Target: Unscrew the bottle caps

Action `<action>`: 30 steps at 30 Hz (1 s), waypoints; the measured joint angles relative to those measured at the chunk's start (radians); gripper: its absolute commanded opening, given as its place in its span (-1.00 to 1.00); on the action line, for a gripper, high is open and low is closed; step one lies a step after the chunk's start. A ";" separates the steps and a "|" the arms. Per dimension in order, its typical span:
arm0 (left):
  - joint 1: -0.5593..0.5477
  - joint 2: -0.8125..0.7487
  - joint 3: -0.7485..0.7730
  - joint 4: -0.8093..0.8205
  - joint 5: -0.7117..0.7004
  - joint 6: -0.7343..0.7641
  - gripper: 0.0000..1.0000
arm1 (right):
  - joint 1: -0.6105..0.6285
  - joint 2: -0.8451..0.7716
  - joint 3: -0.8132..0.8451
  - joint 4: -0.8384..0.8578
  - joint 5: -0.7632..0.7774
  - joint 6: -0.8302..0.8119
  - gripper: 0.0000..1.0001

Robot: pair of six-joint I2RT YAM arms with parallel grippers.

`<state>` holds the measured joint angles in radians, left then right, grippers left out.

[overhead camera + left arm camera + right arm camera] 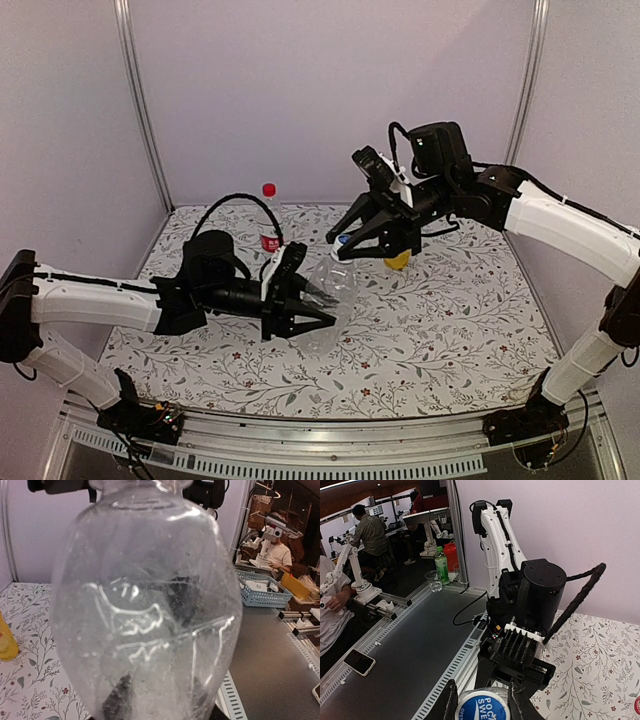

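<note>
Robotics lab, floral-clothed worktop boxed in by pale panels and aluminium posts, beyond it grey benches with other white robot arms, workers, blue basket.

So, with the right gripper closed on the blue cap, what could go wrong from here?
The left gripper holds the clear bottle by its thin body. When the right gripper twists the blue cap, the bottle might turn with it or dent. The yellow bottle stands well below and behind the right gripper, so a wrist turn won't knock it over.
</note>
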<state>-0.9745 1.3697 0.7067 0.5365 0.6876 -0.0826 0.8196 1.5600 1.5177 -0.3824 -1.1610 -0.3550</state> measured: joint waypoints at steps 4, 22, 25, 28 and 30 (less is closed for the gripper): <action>0.005 0.032 0.020 0.009 0.055 -0.005 -0.30 | -0.004 0.000 0.001 -0.026 -0.028 -0.023 -0.63; 0.012 0.037 0.017 0.023 0.024 -0.021 -0.34 | -0.005 -0.003 0.002 -0.023 0.057 0.034 0.07; 0.012 0.037 0.015 0.023 0.010 -0.018 -0.34 | -0.008 -0.003 0.002 -0.019 0.076 0.047 0.22; 0.014 0.034 0.011 0.022 -0.012 -0.014 -0.34 | -0.010 -0.005 0.000 -0.012 0.096 0.059 0.35; 0.014 0.027 0.008 0.020 -0.049 -0.014 -0.34 | -0.010 -0.013 -0.007 -0.003 0.119 0.067 0.42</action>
<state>-0.9607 1.3972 0.7143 0.5568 0.6384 -0.0971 0.8093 1.5475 1.5108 -0.3851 -1.0416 -0.2882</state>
